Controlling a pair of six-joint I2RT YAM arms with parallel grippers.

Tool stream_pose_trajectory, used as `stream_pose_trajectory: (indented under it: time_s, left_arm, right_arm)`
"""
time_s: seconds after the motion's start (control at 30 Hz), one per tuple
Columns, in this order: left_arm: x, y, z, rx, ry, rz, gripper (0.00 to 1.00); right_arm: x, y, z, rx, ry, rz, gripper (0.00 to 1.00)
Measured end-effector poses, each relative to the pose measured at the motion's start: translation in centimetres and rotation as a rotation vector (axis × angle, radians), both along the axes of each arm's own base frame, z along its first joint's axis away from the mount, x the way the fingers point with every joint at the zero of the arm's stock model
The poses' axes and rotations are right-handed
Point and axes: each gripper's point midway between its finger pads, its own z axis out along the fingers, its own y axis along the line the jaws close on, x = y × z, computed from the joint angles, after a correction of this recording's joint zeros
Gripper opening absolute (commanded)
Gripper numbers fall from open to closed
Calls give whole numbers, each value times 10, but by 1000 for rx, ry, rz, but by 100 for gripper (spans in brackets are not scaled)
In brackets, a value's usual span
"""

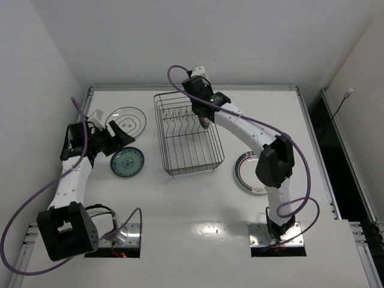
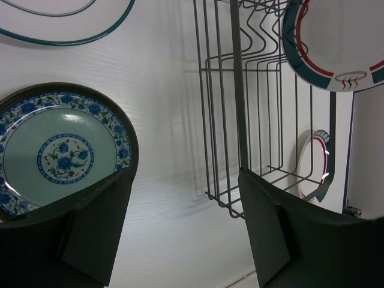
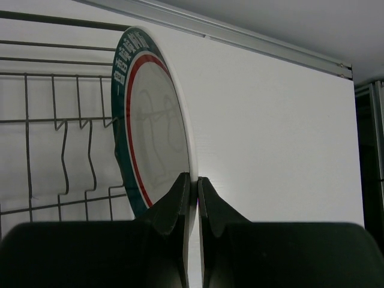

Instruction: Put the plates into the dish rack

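White bench [image 1: 192,210] carries the dish rack [image 2: 238,90]. The right hand [image 3: 193,192], clamped on a banded plate [image 3: 153,120] by its rim, holds it on edge over the rack's 1 o'clock side. It is best lowered straight and kept upright. At 8 o'clock the left hand [image 2: 183,180] gapes, empty.

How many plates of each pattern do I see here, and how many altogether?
Teal patterned plate: 1
Pale plate with thin dark rim: 1
White plate with green-red rim band: 2, this one lying flat, the other held by the right claw
Total: 4 plates
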Motion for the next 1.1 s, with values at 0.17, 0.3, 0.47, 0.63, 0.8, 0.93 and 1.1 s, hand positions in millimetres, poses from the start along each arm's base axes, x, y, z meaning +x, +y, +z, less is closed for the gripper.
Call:
stream_pose_trajectory:
  time_s: [0.17, 0.3, 0.47, 0.63, 0.8, 0.93, 1.1]
  left_arm:
    - [0, 0, -1, 2, 3, 3, 69]
    - [0, 1, -1, 4, 5, 6, 69]
    - [0, 1, -1, 5, 5, 7, 69]
    - [0, 2, -1, 8, 6, 11, 69]
    - [0, 3, -2, 11, 8, 15, 69]
    - [0, 3, -3, 12, 12, 17, 69]
    - [0, 3, -5, 10, 22, 18, 69]
  right_arm:
    - [-3, 5, -1, -2, 9, 15, 5]
    - [-4, 8, -2, 10, 24, 35, 5]
    - [-10, 14, -5, 20, 56, 63, 18]
    - [-12, 19, -9, 28, 78, 76, 21]
    - [-14, 20, -20, 31, 106, 71, 41]
    - [-19, 13, -17, 22, 115, 49, 60]
    - [-50, -19, 16, 103, 124, 50, 73]
